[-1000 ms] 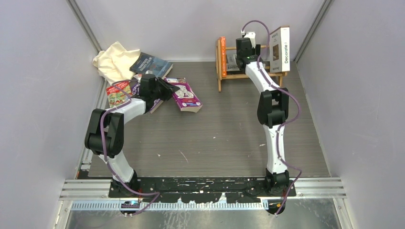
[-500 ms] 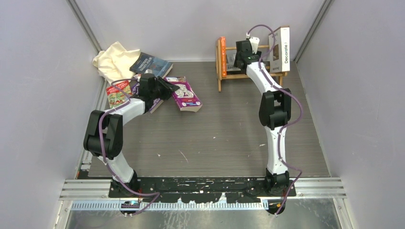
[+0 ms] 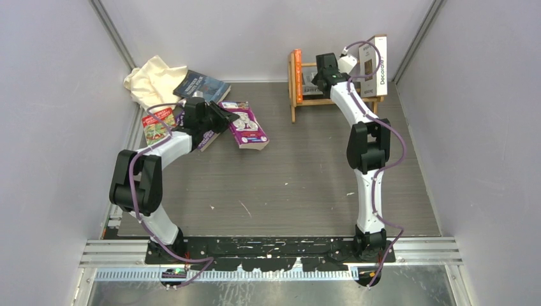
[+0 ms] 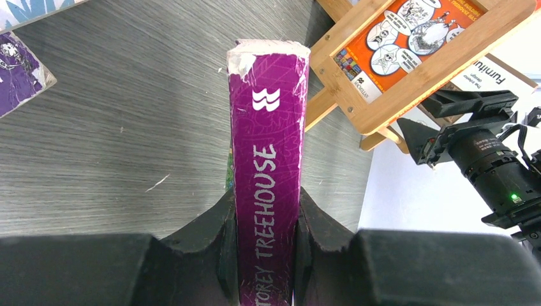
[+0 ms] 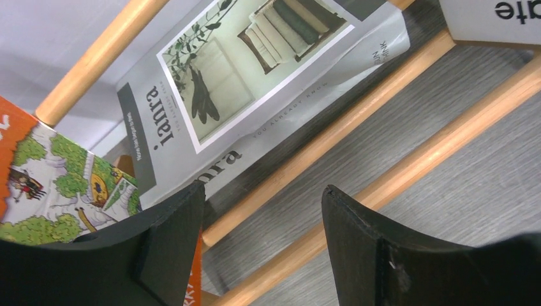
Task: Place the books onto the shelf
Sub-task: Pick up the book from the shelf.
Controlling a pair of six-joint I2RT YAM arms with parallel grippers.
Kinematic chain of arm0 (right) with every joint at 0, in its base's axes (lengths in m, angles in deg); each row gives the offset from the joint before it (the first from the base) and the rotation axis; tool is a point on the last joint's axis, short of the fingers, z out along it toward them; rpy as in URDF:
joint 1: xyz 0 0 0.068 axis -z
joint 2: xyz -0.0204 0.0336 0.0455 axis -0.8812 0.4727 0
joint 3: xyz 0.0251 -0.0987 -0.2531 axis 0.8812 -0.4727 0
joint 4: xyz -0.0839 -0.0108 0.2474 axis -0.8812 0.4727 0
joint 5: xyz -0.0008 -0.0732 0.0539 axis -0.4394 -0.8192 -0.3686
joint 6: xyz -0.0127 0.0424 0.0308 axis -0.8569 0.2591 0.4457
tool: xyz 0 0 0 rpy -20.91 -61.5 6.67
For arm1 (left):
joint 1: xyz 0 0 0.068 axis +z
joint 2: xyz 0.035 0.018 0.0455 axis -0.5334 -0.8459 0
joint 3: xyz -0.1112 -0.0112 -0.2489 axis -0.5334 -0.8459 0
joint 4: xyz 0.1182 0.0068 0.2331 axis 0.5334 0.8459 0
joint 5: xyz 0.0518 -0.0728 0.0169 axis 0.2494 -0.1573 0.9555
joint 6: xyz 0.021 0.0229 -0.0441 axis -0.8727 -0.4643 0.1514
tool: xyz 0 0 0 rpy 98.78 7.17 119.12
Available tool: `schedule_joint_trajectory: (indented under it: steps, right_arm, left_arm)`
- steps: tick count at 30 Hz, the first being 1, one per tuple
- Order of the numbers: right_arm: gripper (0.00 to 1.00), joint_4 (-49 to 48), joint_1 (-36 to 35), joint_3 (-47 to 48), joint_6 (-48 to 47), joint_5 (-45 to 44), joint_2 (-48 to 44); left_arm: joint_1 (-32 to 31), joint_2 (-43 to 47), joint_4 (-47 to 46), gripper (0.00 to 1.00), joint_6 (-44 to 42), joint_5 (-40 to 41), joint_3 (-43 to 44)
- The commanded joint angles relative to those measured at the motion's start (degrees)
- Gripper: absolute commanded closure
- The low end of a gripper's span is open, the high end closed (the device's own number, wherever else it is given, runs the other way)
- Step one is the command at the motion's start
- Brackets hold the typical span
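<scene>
Left gripper [image 4: 266,210] pinches a thick purple book with a spine reading "STOREY TREEHOUSE" [image 4: 266,127], jaws pressed on both covers, spine pointing toward the small light-brown slatted wooden shelf [image 3: 295,95]. In the overhead view this gripper sits over the loose pile at the far left corner of the grey tabletop [image 3: 287,185]. Over the last second the hand has barely shifted while the left elbow has edged slightly outward toward the left edge. Judgement: the book is gripped, and the carry across to the shelf is only starting. Right gripper [image 5: 263,197] hangs above the shelf slats at the far edge, toward the right corner, jaws spread and holding nothing. Its wrist has turned since a second ago, with the tall white book lettered "Decorate" [image 3: 376,64] standing upright at the shelf's right end. Whether that book is inside the end frame cannot be told. An orange-covered book [image 3: 298,75] stands at the shelf's left end. A grey-white magazine with an interior photo [image 5: 255,83] lies slumped across the slats between them. Still off the shelf at the far left corner are a purple-covered book lying flat [image 3: 245,127], a red-green book [image 3: 156,124] and a dark blue book [image 3: 201,86], which rests partly on a cream cloth [image 3: 153,80]. Judgement: the slumped magazine takes up the middle slot, so the right arm probably needs to stand it up or steady the row before the purple book arrives.
</scene>
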Motion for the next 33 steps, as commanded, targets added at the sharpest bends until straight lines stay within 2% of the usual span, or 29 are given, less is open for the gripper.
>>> schedule_joint_trajectory:
  steps: [1, 12, 19, 33]
  right_arm:
    - [0.28, -2.3, 0.1, 3.7, 6.3, -0.4, 0.5]
    - [0.31, 0.3, 0.2, 12.2, 11.0, 0.1, 7.9]
    - [0.33, -0.3, 0.1, 13.5, 12.3, 0.1, 10.2]
    - [0.51, -0.4, 1.2, 15.6, 14.3, 1.7, 12.7]
  left_arm:
    - [0.7, 2.5, -5.5, 1.0, 0.2, -2.7, 2.2]
    - [2.2, 0.9, -5.9, 1.0, 0.3, -3.3, 3.0]
    - [2.8, 0.3, -5.9, 1.0, 0.2, -3.5, 3.1]
    - [2.9, -0.7, -5.8, 1.0, 0.0, -3.0, 3.7]
